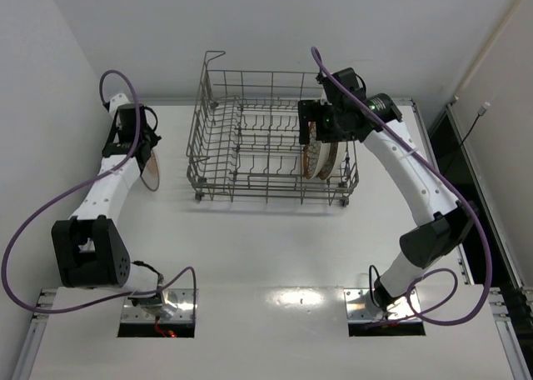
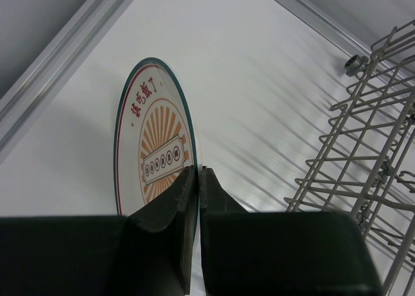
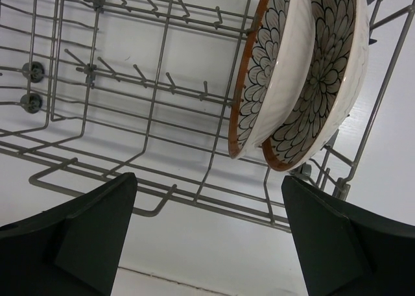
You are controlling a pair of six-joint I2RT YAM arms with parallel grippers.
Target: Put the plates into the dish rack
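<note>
The left gripper (image 2: 198, 174) is clamped on the rim of the sunburst plate (image 2: 152, 137), holding it on edge left of the dish rack (image 1: 202, 122), probably so it can slip between the tines. The plate is white with orange rays and a dark rim. At the rack's right end, two brown-rimmed petal plates (image 3: 272, 82) stand upright. The right gripper (image 3: 207, 192) hovers by them, jaws wide apart and empty.

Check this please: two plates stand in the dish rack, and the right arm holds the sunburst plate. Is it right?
Wrong arm. The left gripper holds the sunburst plate, as the left wrist view shows; the right gripper is open. Two plates do stand in the dish rack.
</note>
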